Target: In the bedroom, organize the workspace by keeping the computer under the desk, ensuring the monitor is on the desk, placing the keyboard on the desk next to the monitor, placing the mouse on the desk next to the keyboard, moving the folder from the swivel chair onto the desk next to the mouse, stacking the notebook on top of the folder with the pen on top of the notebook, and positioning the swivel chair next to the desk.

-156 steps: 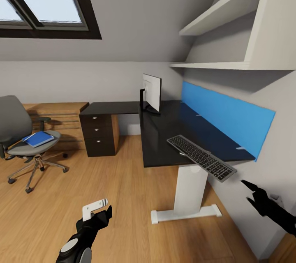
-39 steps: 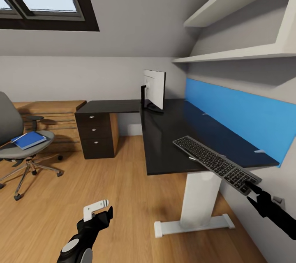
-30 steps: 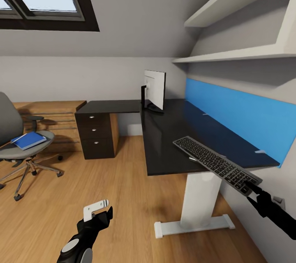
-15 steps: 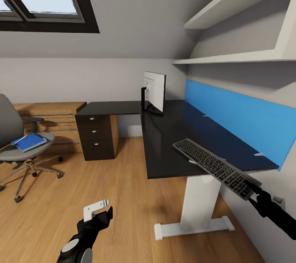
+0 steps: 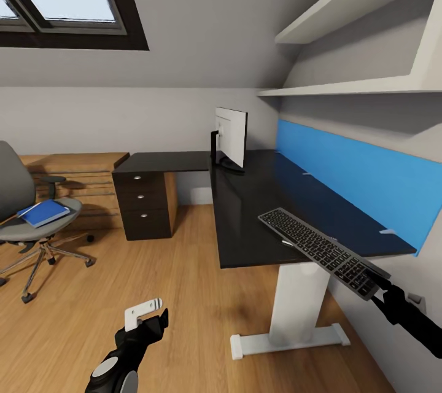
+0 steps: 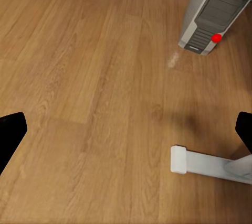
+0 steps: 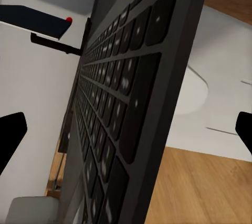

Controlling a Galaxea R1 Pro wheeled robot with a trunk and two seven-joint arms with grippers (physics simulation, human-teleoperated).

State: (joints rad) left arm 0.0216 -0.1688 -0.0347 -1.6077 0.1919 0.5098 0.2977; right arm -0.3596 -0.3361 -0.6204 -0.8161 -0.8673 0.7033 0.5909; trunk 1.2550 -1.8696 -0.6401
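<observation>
One end of the keyboard [image 5: 323, 250] juts out between the right gripper's open fingers, not yet gripped, while its far end rests on the near corner of the desk [image 5: 258, 196], well short of the monitor [image 5: 231, 137]. The left gripper [image 5: 147, 313] hangs low over the floor, fingers spread and empty, probably parked clear.

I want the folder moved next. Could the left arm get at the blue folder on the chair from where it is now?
Probably not yet. The left gripper hangs low over bare floor, and the folder lies on the swivel chair seat well off to its left. Nothing blocks the way; the base would likely have to roll closer.
</observation>
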